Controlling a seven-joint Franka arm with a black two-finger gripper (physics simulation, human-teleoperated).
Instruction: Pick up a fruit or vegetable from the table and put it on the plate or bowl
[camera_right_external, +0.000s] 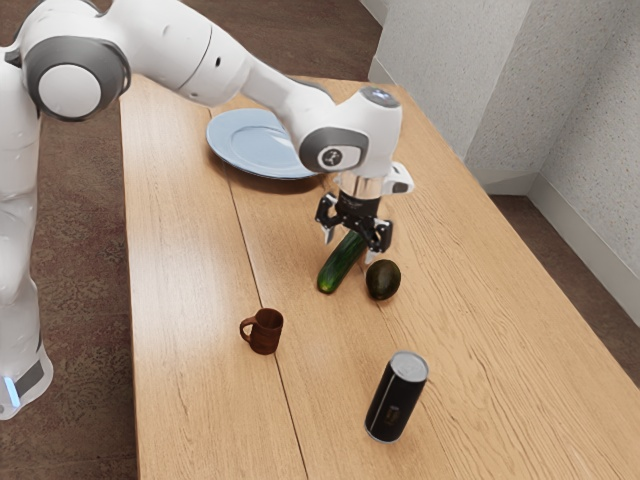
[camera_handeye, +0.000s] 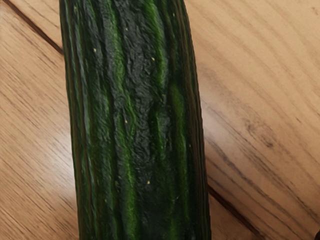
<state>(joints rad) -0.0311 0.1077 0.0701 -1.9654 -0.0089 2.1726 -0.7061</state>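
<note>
The big wooden table (camera_right_external: 180, 250) takes up most of the room. It is made of long boards with thin dark lines between them.

The white robot arm (camera_right_external: 200, 55) comes in from the exterior view's left and bends down over the middle of the table.

A round light blue plate (camera_right_external: 250, 140) sits flat near the far edge of the table. Part of it is behind the arm. It has no food on it.

A black can (camera_right_external: 396, 397) with a grey top stands near the front edge of the table, leaning a little. It is well apart from the other things.

The long green cucumber (camera_right_external: 338, 265) lies in the middle of the table, between the plate and the can. One end points to the right of the plate in the exterior view and the other end to the front edge. In the wrist view the cucumber (camera_handeye: 135, 125) is dark green and bumpy, and it lies right on the wood (camera_handeye: 260, 100).

The black gripper (camera_right_external: 352, 238) hangs over the far end of the cucumber. Its two fingers are spread wide, one on each side of the cucumber, and they are not squeezing it.

A small brown mug (camera_right_external: 264, 330) stands upright, nearer the front edge than the cucumber. Its handle points to the exterior view's left.

A dark green avocado (camera_right_external: 383, 279) sits just beside the cucumber, on the exterior view's right.
</note>
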